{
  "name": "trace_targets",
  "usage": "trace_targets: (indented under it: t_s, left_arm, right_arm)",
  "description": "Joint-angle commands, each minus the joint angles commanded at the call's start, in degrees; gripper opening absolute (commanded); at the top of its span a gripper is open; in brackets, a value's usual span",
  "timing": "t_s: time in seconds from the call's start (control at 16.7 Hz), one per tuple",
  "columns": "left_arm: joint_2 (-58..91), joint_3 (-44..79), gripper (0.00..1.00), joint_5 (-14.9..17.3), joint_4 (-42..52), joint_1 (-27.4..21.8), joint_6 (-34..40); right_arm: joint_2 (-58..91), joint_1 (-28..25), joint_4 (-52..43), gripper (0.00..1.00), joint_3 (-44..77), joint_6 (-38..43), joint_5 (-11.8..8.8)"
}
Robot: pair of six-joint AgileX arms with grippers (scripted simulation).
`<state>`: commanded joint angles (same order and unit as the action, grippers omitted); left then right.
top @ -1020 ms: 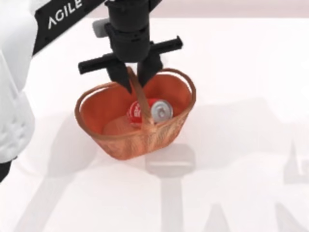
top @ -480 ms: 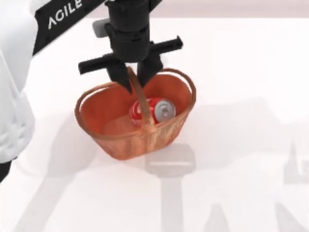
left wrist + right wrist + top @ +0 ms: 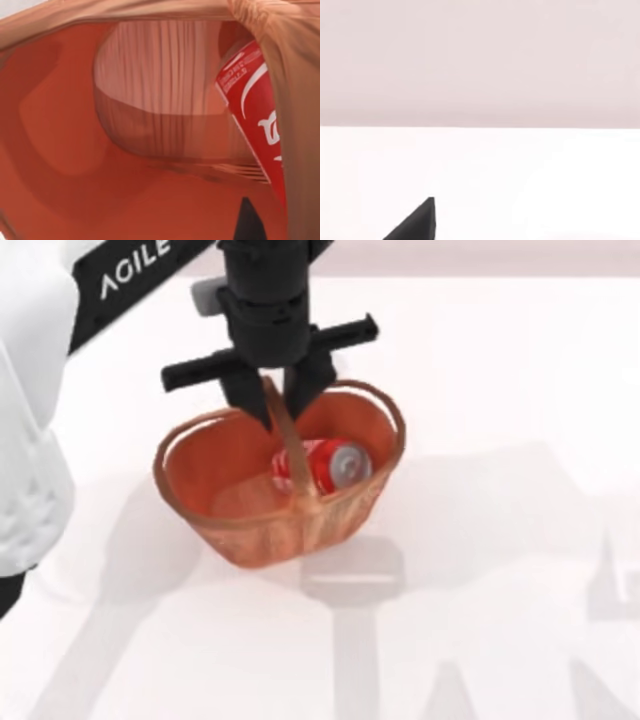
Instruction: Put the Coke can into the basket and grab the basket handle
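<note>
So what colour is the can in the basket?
Red with white script and a silver top: the Coke can, clearest in the top view.

Left arm (image 3: 30, 390): bulky white rounded shell, black link with white "AGILE" lettering toward 11 o'clock. Wrist section black, blocky, small grey box on its side. Left claw (image 3: 279, 405): black crossbar, two black tapered fingers (image 3: 243, 392). Right arm: only a black wedge-shaped finger tip (image 3: 417, 222) seen in right wrist view.
</note>
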<state>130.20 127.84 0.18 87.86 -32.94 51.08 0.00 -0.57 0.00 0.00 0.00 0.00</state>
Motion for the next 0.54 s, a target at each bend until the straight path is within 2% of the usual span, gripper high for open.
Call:
trace_targets:
  t_s: [0.36,0.54]
  left_arm:
    - [1.72,12.73,0.00,0.02,10.57,2.64,-1.55]
    - [1.97,14.67,0.00,0.06,12.48,3.18,-1.96]
  right_arm:
    - [0.00,0.00,0.00,1.00,0.00,0.00,0.00]
    - [0.00,0.00,0.00,1.00,0.00,0.00,0.00]
